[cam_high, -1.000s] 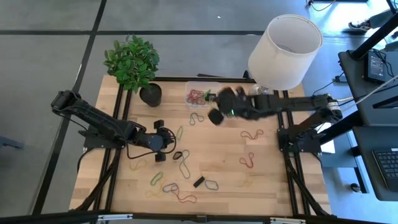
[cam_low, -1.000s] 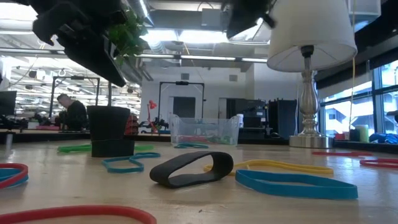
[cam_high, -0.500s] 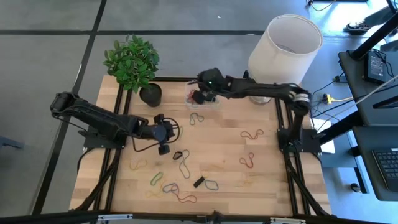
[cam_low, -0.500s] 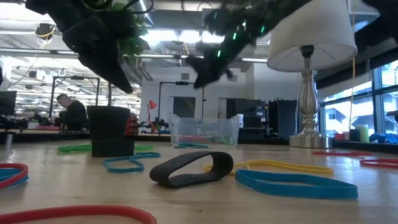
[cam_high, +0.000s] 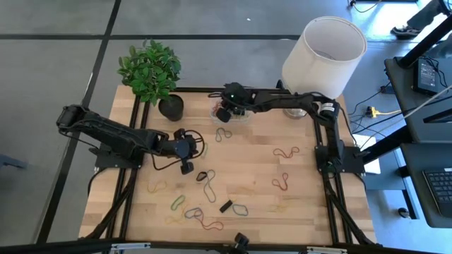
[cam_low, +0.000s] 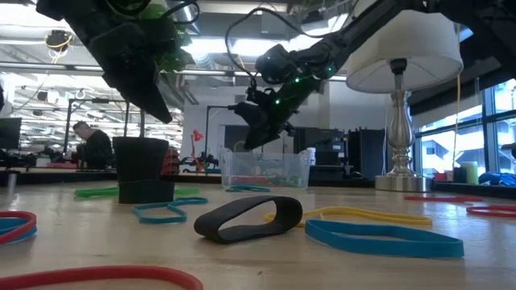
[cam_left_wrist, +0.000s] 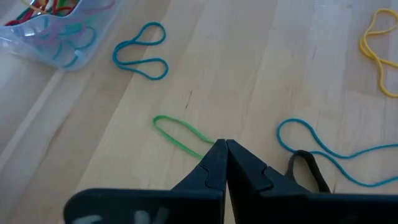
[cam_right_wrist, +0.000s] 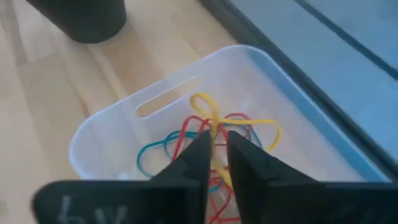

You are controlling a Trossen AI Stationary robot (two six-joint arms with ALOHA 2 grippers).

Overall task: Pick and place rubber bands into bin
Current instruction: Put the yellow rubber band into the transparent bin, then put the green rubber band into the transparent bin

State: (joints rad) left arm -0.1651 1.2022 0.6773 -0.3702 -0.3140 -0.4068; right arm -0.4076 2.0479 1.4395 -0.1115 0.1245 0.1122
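Bin (cam_high: 231, 109): top centre of high view, beside plant pot (cam_high: 171, 107); bands already inside.
Right gripper (cam_right_wrist: 214, 144): over bin, fingers slightly parted; yellow band (cam_right_wrist: 211, 118) at tips, prob. just let go, hard to tell.
Left gripper (cam_left_wrist: 222, 147): mid-left of high view, fingers closed, tips at green band (cam_left_wrist: 180, 134).
Risk: yellow band may snag on a finger and lift out when arm pulls away.
Loose bands (cam_high: 208, 185): scattered across lower centre.

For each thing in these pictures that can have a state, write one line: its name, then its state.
Bin: upright, holding several rubber bands.
Yellow band: in the bin, beside the right gripper's tips.
Right gripper: over the bin, fingers slightly apart.
Left gripper: shut, at one end of the green band.
Green band: flat on the table.
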